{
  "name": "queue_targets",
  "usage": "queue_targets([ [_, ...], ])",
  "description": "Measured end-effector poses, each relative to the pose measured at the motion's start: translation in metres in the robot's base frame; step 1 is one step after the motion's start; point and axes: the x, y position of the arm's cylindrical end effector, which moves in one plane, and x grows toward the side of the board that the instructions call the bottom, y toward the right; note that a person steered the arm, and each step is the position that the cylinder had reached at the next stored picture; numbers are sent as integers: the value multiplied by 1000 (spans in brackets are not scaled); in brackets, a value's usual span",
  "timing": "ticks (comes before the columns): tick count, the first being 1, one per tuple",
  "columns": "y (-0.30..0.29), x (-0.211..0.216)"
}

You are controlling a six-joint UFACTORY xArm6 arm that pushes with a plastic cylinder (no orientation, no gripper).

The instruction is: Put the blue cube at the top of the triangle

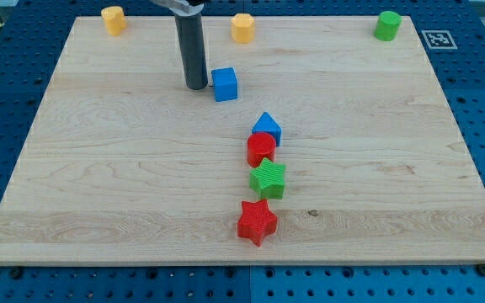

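The blue cube [225, 84] sits on the wooden board in the upper middle of the view. My tip [196, 86] stands just to the cube's left, nearly touching it. The blue triangle [267, 128] lies below and to the right of the cube, at the head of a column of blocks. Directly below the triangle are a red block [261, 149], a green star [269, 179] and a red star [257, 222], each close to or touching the one above.
Along the board's top edge stand a yellow block [113, 19] at the left, a second yellow block [242, 28] in the middle and a green cylinder [387, 25] at the right. A marker tag [439, 39] lies off the board's top right corner.
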Motion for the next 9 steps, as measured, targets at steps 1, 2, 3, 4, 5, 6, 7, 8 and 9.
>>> queue_targets([
  [1, 15, -5],
  [2, 41, -3],
  [3, 55, -2],
  [4, 35, 2],
  [5, 27, 12],
  [6, 53, 13],
  [7, 68, 21],
  [8, 68, 32],
  [9, 68, 36],
])
